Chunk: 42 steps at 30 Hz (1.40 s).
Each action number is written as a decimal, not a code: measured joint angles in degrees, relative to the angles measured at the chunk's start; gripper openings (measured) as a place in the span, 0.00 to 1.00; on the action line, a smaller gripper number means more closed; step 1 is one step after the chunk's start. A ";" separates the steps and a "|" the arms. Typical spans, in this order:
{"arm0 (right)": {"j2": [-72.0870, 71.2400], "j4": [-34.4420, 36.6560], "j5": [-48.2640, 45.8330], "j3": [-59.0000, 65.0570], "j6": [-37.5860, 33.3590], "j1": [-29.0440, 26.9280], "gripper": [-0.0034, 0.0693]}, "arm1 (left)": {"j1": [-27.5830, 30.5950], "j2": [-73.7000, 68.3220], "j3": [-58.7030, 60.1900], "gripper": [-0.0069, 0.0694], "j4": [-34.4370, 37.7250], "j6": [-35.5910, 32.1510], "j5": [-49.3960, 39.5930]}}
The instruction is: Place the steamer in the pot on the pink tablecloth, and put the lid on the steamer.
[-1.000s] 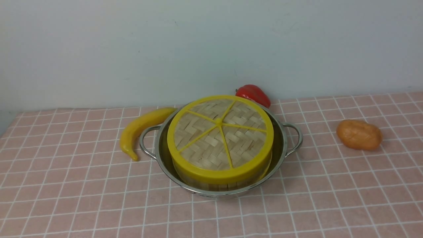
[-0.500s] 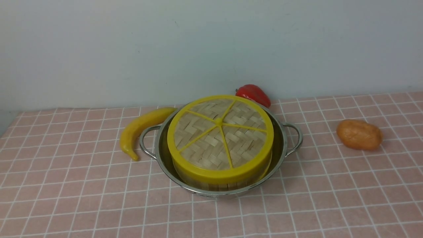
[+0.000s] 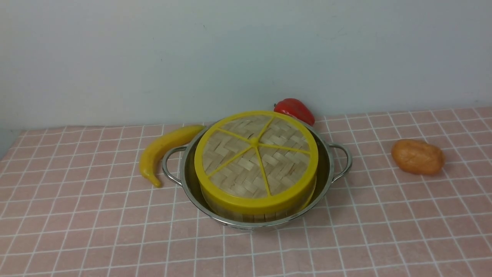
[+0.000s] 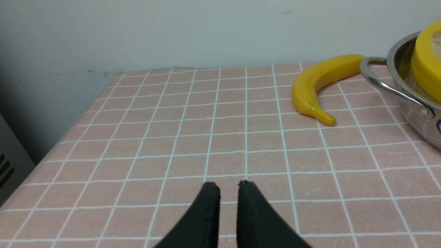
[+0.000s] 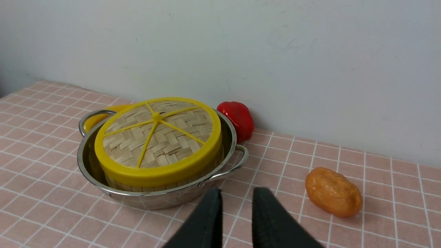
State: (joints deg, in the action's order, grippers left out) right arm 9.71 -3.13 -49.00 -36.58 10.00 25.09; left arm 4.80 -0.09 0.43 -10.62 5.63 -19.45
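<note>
The steamer (image 3: 246, 215) sits inside the steel pot (image 3: 327, 169) on the pink tablecloth (image 3: 77, 215). The woven lid (image 3: 255, 154) with its yellow rim lies flat on the steamer and hides what is inside. Neither arm shows in the front view. In the left wrist view my left gripper (image 4: 228, 186) hovers over bare cloth, well away from the pot (image 4: 410, 93), its jaws a little apart and empty. My right gripper (image 5: 237, 193) is high above the table, well away from the pot, open with nothing between its fingers.
A yellow banana (image 3: 161, 150) lies against the pot's left handle. Behind the pot, by the wall, is a red pepper (image 3: 295, 109). An orange potato (image 3: 418, 156) lies to the right. The cloth's left edge (image 4: 44, 151) drops off near my left gripper.
</note>
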 joint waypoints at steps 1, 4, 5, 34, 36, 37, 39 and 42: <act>-0.21 -0.21 0.00 0.00 -0.56 -0.34 0.28 | 0.00 0.00 0.00 0.20 0.00 0.00 0.00; -1.29 -2.49 0.25 0.52 -2.86 -5.25 0.29 | 0.00 0.05 0.00 0.20 0.00 0.00 0.00; -1.68 -3.49 0.52 1.07 -3.30 -7.12 0.29 | 0.00 0.05 0.00 0.21 0.00 0.00 0.00; -9.48 -4.67 34.32 36.99 -1.58 -22.38 0.38 | 0.00 0.11 0.00 0.27 -0.06 0.00 0.06; -9.48 -4.67 34.16 36.99 -1.51 -22.38 0.38 | 0.00 0.11 0.00 0.27 -0.06 0.00 0.06; -9.48 -4.67 34.03 36.99 -1.51 -22.38 0.38 | 0.00 0.11 0.00 0.27 -0.06 0.00 0.06; -9.48 -4.67 34.03 37.03 -1.51 -22.38 0.38 | 0.00 0.11 0.00 0.28 -0.06 0.00 0.06; -9.48 -4.67 34.03 37.03 -1.51 -22.38 0.38 | 0.00 0.11 0.00 0.29 -0.06 0.00 0.06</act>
State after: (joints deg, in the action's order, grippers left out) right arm 0.23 -7.80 -14.97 0.45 8.49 2.72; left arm 4.80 0.02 0.43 -10.68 5.63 -19.39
